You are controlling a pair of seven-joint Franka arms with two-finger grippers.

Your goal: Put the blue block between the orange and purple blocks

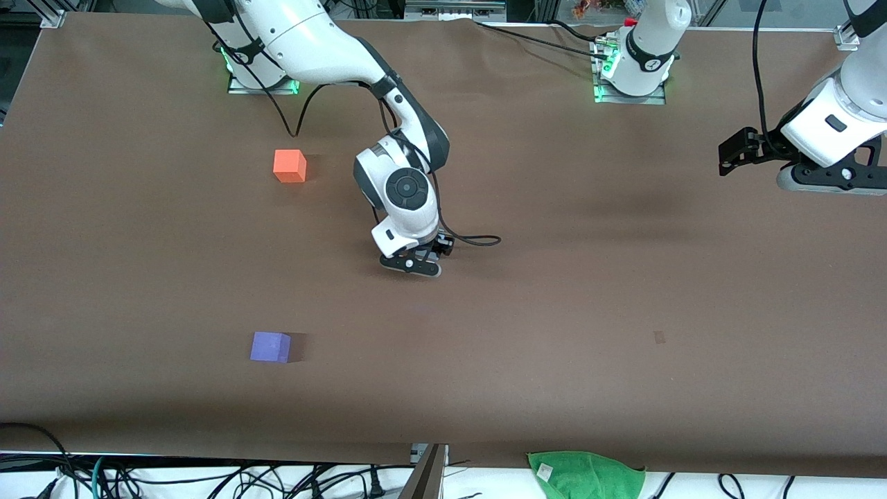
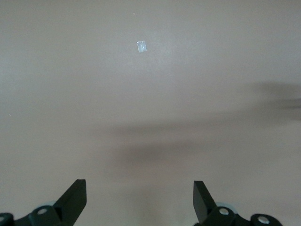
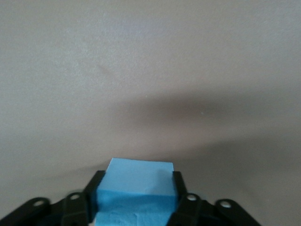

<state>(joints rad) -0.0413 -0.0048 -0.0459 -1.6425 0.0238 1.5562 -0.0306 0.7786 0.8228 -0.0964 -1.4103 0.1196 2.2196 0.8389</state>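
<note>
My right gripper (image 1: 412, 267) is low over the middle of the brown table. In the right wrist view it (image 3: 138, 176) is shut on the light blue block (image 3: 136, 197), with a finger pressed against each side. The hand hides the block in the front view. The orange block (image 1: 290, 166) sits on the table toward the right arm's end. The purple block (image 1: 270, 346) sits nearer the front camera than the orange one, well apart from it. My left gripper (image 1: 727, 156) waits, open and empty, above the left arm's end of the table; it also shows in the left wrist view (image 2: 139, 188).
A green cloth (image 1: 585, 475) lies at the table's front edge. A small tape mark (image 1: 660, 337) is on the table toward the left arm's end. A small pale square (image 2: 141, 46) shows on the table in the left wrist view. Cables hang below the front edge.
</note>
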